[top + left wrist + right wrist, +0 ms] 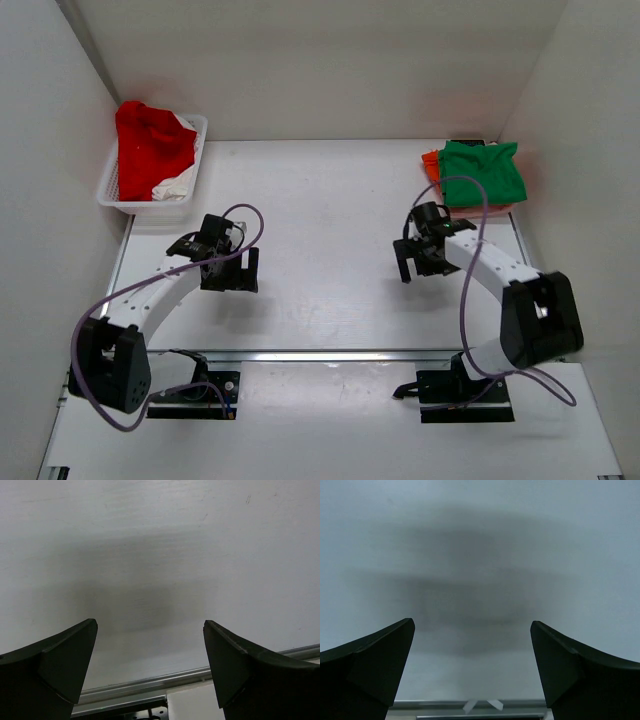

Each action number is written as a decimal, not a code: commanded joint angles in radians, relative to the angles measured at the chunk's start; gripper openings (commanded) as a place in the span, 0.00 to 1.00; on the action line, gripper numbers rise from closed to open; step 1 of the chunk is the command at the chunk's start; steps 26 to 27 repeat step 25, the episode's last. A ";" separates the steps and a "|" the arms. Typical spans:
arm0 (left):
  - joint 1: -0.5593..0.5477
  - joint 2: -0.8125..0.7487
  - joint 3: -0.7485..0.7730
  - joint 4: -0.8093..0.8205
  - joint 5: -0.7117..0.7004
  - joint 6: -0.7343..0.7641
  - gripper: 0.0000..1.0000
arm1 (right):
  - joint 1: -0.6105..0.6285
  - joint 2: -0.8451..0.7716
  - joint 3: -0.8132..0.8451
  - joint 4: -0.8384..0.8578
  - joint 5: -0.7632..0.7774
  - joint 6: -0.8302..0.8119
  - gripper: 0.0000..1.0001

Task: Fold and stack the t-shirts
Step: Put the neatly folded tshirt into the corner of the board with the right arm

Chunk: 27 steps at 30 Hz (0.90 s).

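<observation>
A folded bright green t-shirt [484, 172] lies on top of an orange t-shirt [431, 160] at the back right of the table. A red t-shirt [150, 140] and a white t-shirt [173, 185] are heaped in the white basket [195, 160] at the back left. A pale pink shirt shows beneath the green one. My left gripper [229, 272] is open and empty over bare table, left of centre; it also shows in the left wrist view [150, 630]. My right gripper [420, 262] is open and empty, just in front of the green stack; it also shows in the right wrist view [472, 630].
White walls close in the table on the left, back and right. A metal rail [330, 354] runs across the near edge between the arm bases. Purple cables loop over both arms.
</observation>
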 commanded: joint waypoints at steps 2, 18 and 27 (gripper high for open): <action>0.016 -0.133 -0.011 0.016 -0.002 0.066 0.99 | -0.068 -0.233 -0.121 -0.023 0.031 -0.002 1.00; -0.073 -0.121 -0.028 -0.002 -0.077 0.030 0.98 | -0.188 -0.381 -0.275 0.006 -0.072 -0.065 1.00; -0.066 -0.170 -0.040 0.009 -0.054 0.039 0.99 | -0.196 -0.437 -0.287 0.014 -0.076 -0.063 0.99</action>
